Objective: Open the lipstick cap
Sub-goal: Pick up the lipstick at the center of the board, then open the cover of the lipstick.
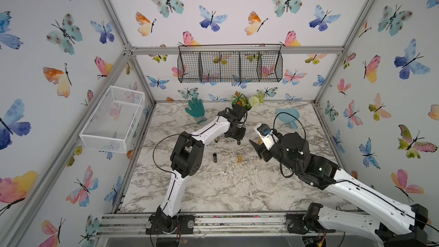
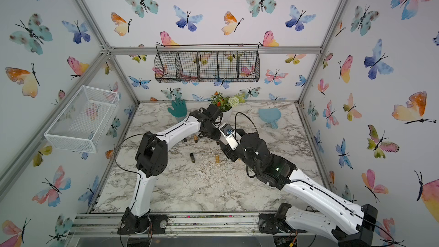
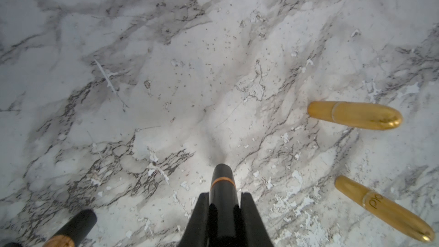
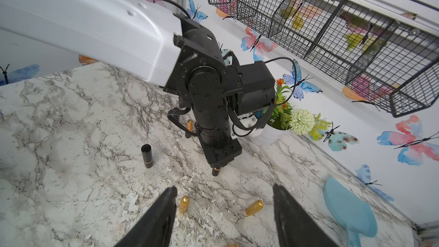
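Left tool [image 3: 224, 194] clamps the black lipstick [image 3: 221, 172], upright on the surface [image 3: 166, 91] near the plant [image 4: 282, 115], right tool [image 4: 224, 187] hanging open close by — it looks light, stiff and slick, so I'd pinch the exposed end below the orange band [image 3: 222, 182], firmly.

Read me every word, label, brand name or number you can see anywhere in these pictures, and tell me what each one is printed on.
"plo", or close to it, with the letters running along the tube and possibly incomplete: on a gold lipstick in the left wrist view.
Second gold lipstick: no print visible.
Black lipstick with the orange band: no print visible.
In both top views the lipsticks are too small for any print to be read.
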### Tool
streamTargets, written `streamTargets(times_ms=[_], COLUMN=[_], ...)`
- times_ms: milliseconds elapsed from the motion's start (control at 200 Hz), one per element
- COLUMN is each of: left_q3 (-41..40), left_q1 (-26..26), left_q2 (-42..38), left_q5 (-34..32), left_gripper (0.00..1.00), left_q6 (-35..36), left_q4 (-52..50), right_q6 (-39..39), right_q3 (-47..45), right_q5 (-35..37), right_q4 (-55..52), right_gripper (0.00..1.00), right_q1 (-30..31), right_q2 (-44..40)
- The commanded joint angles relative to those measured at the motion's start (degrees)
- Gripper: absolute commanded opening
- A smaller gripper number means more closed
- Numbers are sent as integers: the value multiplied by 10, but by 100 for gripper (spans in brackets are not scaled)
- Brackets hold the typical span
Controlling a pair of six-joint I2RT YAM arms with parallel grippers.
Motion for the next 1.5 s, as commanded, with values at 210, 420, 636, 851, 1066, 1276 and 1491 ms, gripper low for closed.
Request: streamTargets(times_ms=[210,420,636,851,1066,1276,1491], left_q3=[-115,-205,-258,-281,-284,-283,-284], left_q1=[110,177,203,206,206,205,205], left_q2=[-281,-395,-473,-504,-509,-506,-499], left_q5=[220,329,372,381,392,398,403], left_gripper=[9,9,9,10,10,8,5], left_q6=[-29,-29,-37,-32,-31,-29,-29], left_q4=[-10,-12,-10,-11,-17,-18,-17], right_q6=[-19,-42,-56,-56,-61,-63,-59], right_q3=[6,65,97,115,119,128,120], right_q5=[-104,-154,-195,-224,-228,-247,-249], right_q4=[103,102,119,116,117,120,129], right_gripper=[66,64,62,62,60,49,17], right_q1=[3,3,2,2,2,2,2], right_q2=[74,156,195,227,242,257,257])
